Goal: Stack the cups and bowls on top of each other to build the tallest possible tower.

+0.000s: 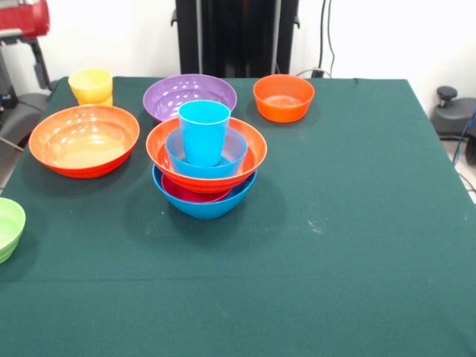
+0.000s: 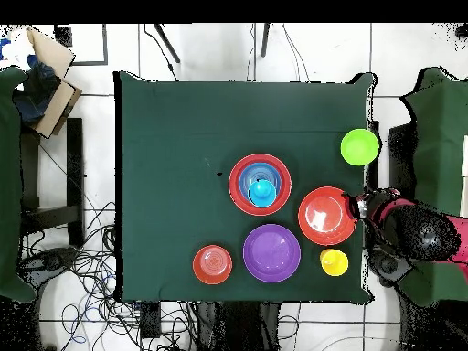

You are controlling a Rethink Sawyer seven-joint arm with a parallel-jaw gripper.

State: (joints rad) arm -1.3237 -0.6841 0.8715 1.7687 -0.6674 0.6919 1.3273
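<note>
Looking at the middle of the table [image 1: 357,245], the tower [image 1: 204,160] stands there: a big blue bowl [image 1: 204,207] at the bottom, a pink bowl [image 1: 186,195], an orange bowl [image 1: 253,158], a smaller blue bowl [image 1: 236,155], and a blue cup [image 1: 204,130] standing up on top.

The cup is tall and thin, so I think it is the wobbly part. A bump from the side could tip it over or push the whole pile along the cloth. Putting a wide bowl on the cup could be tricky too, because it might rock and slide off. The pink bowl seems to sit a bit to one side, so the pile may lean.

Other pieces wait around it: a purple bowl [image 1: 189,95] just behind, a small orange bowl [image 1: 283,97], a big orange bowl [image 1: 83,140], and a yellow cup [image 1: 91,85].

The green bowl [image 1: 9,227] is cut off at the edge in the front view. The arm [image 2: 416,228] is off to the side of the table. From above, its gripper [image 2: 359,205] sits by the big orange bowl's rim, but it is wide open and not touching the bowl. It does not look like it is holding anything.
</note>
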